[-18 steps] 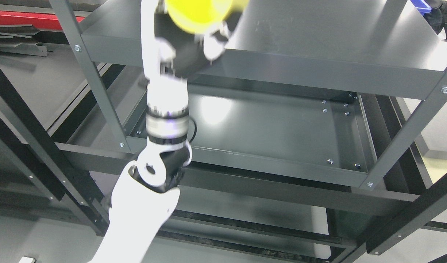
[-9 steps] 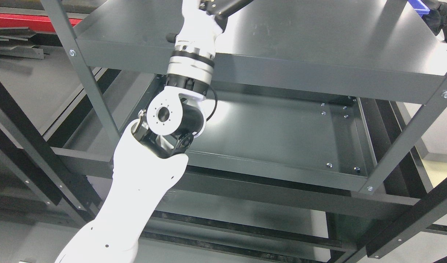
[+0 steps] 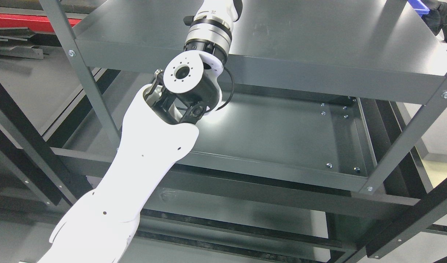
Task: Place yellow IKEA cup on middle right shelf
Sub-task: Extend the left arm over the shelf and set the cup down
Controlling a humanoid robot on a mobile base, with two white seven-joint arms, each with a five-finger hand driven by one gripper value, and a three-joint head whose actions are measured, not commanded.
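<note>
Since arm (image 3: 143,160) rose, hand and yellow cup left frame top; grip state cannot tell.

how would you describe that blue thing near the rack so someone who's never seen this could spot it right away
Start at the dark grey metal rack filling the view and follow its upper shelf to the far right corner at the picture's top edge. The blue thing pokes out just behind that corner, mostly cut off. It is the only bright blue item; the black object beside it is dark.

Single head view (no second view), looking steeply down, close onto dark metal shelf (image 3: 318,44) tiers; left arm (image 3: 143,160) enters from lower left, crossing up through frame.
</note>
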